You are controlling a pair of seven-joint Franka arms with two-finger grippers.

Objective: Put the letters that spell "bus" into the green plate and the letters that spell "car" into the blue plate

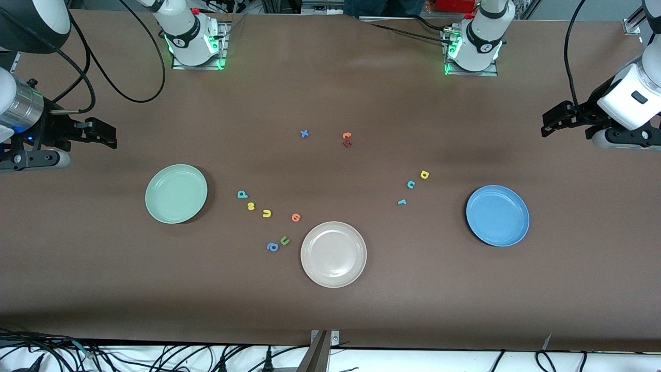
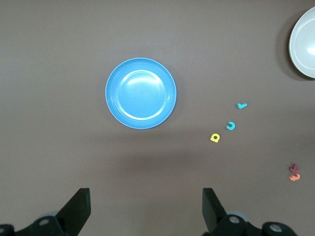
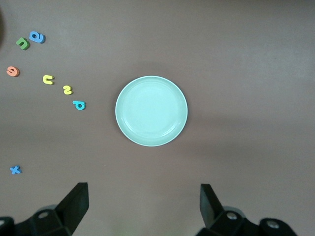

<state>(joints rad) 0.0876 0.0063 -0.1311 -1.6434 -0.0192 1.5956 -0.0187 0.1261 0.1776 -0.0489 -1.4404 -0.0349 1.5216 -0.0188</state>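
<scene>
I saw tiny toy letters lying flat on the smooth brown table (image 1: pixel 330 77): teal b (image 1: pixel 242 194), yellow s (image 1: pixel 251 206) and yellow u (image 1: pixel 266 213) beside the round green plate (image 1: pixel 176 194); teal c (image 1: pixel 411 184), yellow a (image 1: pixel 424 174) and thin teal r (image 1: pixel 402 202) near the blue plate (image 1: pixel 497 215). Both the left gripper (image 2: pixel 146 209) and right gripper (image 3: pixel 143 206) waited with fingers spread wide, holding nothing.

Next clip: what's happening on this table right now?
Nothing is being handled yet. The left gripper and right gripper hang open at their own ends of the table, empty. The green plate and blue plate hold nothing. The teal b, yellow s and yellow u lie beside the green plate; the teal c, yellow a and teal r lie beside the blue one.
</scene>
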